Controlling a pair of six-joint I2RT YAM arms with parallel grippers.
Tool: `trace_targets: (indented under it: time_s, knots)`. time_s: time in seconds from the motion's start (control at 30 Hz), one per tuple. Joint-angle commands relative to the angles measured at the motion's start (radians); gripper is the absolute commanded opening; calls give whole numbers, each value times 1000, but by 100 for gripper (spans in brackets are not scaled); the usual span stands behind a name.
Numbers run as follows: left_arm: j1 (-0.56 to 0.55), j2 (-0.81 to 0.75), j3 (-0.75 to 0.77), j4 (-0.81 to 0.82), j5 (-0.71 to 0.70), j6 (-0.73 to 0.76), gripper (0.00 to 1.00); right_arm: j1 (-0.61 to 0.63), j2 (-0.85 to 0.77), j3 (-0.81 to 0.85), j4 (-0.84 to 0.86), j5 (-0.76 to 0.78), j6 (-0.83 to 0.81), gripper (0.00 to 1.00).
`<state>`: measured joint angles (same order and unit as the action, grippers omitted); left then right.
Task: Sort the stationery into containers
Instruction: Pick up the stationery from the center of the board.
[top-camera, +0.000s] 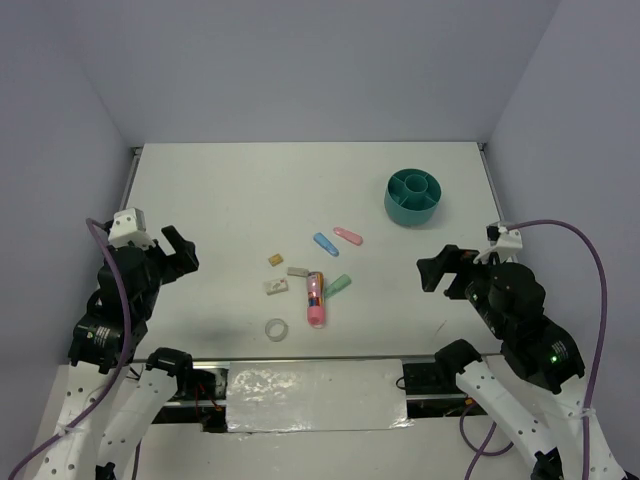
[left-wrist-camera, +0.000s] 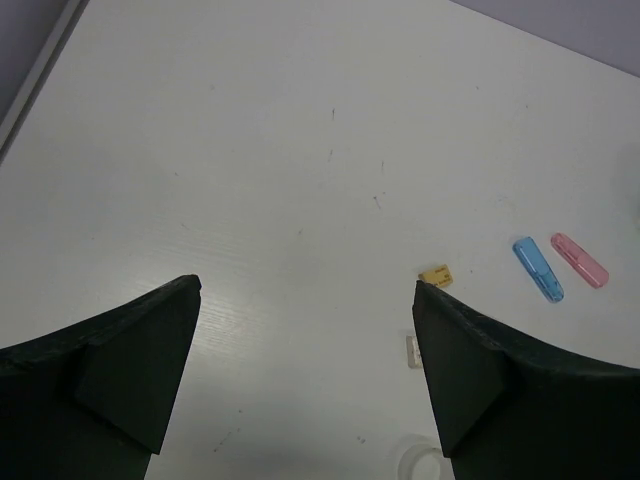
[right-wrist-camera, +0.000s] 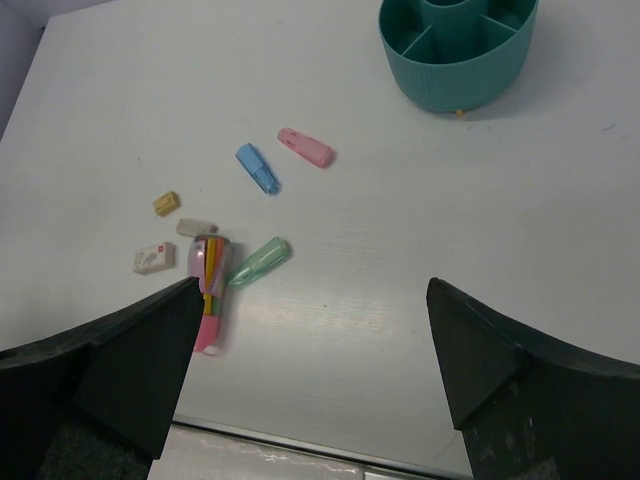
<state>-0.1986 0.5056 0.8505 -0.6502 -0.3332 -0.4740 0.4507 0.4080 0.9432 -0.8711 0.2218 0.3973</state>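
The stationery lies mid-table: a pink labelled tube (top-camera: 315, 297), a green stick (top-camera: 338, 287), a blue stick (top-camera: 326, 244), a pink stick (top-camera: 347, 236), a tan block (top-camera: 275, 260), a white block (top-camera: 276, 286), a small pale block (top-camera: 297, 271) and a clear ring (top-camera: 277, 328). The teal round organizer (top-camera: 413, 197) stands at the far right and looks empty. My left gripper (top-camera: 180, 250) is open and empty, left of the pieces. My right gripper (top-camera: 440, 268) is open and empty, right of them. The right wrist view shows the tube (right-wrist-camera: 208, 290), the green stick (right-wrist-camera: 258, 262) and the organizer (right-wrist-camera: 458, 50).
The left wrist view shows the tan block (left-wrist-camera: 435, 275), the blue stick (left-wrist-camera: 538, 269) and the pink stick (left-wrist-camera: 579, 260) beyond my right finger. White walls enclose the table on three sides. A taped strip (top-camera: 315, 395) runs along the near edge between the arm bases.
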Motion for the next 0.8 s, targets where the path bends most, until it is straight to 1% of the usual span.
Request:
trace_targets:
  time_s: [0.0,0.07,0.27,0.33,0.4,0.43,0.53,0.57,0.6,0.63,0.67,0.7,0.73,0.77]
  knots:
    - [5,-6,-2,44,13,12,99,-4,12,11,-17,-24,14,100]
    - [5,-6,-4,49,17,14,99,-4,-4,8,-12,-22,20,100]
    - [1,25,-11,73,94,28,99,-4,-46,-6,-9,-48,15,100]
    - [1,53,-5,75,129,21,99,-4,-52,-20,6,-94,11,100]
    - [2,98,4,57,125,-24,99,-4,-48,-38,4,-133,15,100]
    - [1,114,4,52,147,-32,99,-4,-43,-41,3,-143,18,100]
    - [-39,209,12,57,180,-83,99,-4,-26,-58,18,-183,26,100]
    - [-120,238,18,61,154,-103,99,-4,-20,-69,24,-191,28,100]
    - [-181,299,33,57,108,-157,99,-4,-15,-73,29,-196,29,100]
    - [-241,327,39,61,18,-182,99,-4,-2,-78,38,-203,38,100]
    - [-371,359,44,73,-21,-205,99,-4,5,-93,46,-211,41,100]
    - [-434,429,59,89,-58,-254,99,-4,8,-101,52,-217,44,100]
    - [-537,468,70,93,-85,-279,99,-6,15,-109,67,-217,49,100]
    - [-577,506,81,101,-134,-300,99,-3,20,-122,72,-242,58,100]
